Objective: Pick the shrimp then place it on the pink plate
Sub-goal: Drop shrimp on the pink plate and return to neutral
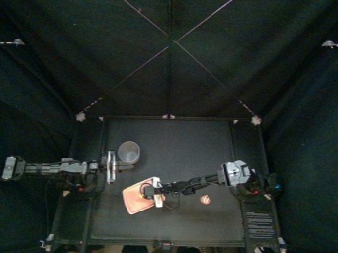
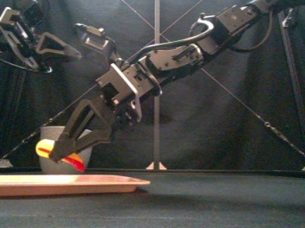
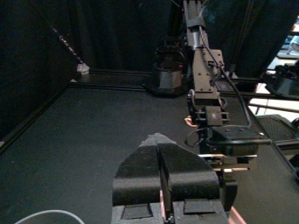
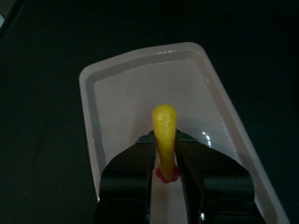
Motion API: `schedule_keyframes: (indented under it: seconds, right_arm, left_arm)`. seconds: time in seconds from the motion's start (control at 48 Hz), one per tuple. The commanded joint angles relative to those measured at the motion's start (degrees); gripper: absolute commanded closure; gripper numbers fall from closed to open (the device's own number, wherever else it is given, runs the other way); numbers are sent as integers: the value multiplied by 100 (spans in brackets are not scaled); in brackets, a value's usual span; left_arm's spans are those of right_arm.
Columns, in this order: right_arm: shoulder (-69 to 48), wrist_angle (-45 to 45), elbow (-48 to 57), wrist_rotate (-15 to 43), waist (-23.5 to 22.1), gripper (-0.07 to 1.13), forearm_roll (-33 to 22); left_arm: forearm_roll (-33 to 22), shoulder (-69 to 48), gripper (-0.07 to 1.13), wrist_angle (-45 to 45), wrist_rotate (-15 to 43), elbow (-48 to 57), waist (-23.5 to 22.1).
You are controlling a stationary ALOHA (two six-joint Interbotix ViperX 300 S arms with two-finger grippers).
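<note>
Top view: the pink tray (image 1: 132, 202) lies at seven o'clock on the bench (image 1: 185, 138), the tall grey cup (image 1: 128, 151) at ten o'clock, its contents impossible to read from here. A small orange toy (image 1: 205, 200) sits at four o'clock. The right hand (image 1: 158, 195) is over the tray's three o'clock edge. The left arm rests at nine o'clock.

Front view: the right arm slants down toward eight o'clock, and its hand (image 2: 66, 152) grips the yellow-and-red shrimp (image 2: 74, 163) just above the tray (image 2: 84, 184). Whether they touch, I cannot tell. The cup is half hidden behind the hand.

Left wrist view: the left hand (image 3: 163, 179) has its jaws pressed together on nothing. A pale rim at the edge is cut off.

Right wrist view: the jaws clamp the shrimp's middle, its yellow body (image 4: 165, 127) pointing out over the tray's floor (image 4: 122, 96).
</note>
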State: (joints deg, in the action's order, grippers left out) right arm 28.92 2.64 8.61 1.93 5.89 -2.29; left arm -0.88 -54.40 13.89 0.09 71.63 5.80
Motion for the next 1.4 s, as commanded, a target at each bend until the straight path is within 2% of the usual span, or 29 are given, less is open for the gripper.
schedule_keyframes:
  seconds: [0.021, 0.396, 0.792, 1.0, 1.396]
  right_arm:
    - [-141, 9, -123, 9, -26, 50, 97]
    - [-141, 35, -149, 9, -35, 24, 176]
    - [-879, 97, 413, -9, -70, 23, 114]
    - [-1687, 817, 1230, 0, -132, 23, 167]
    - [-2751, 2733, 3050, 0, -343, 23, 316]
  left_arm:
    - [-9, 18, 88, 53, -9, -79, 18]
    - [-70, 18, 88, 53, -18, -70, 18]
    - [-79, 18, 88, 53, -18, -26, 18]
    - [-167, 18, 88, 53, -18, 9, 9]
    - [-176, 18, 88, 35, -9, 70, -9]
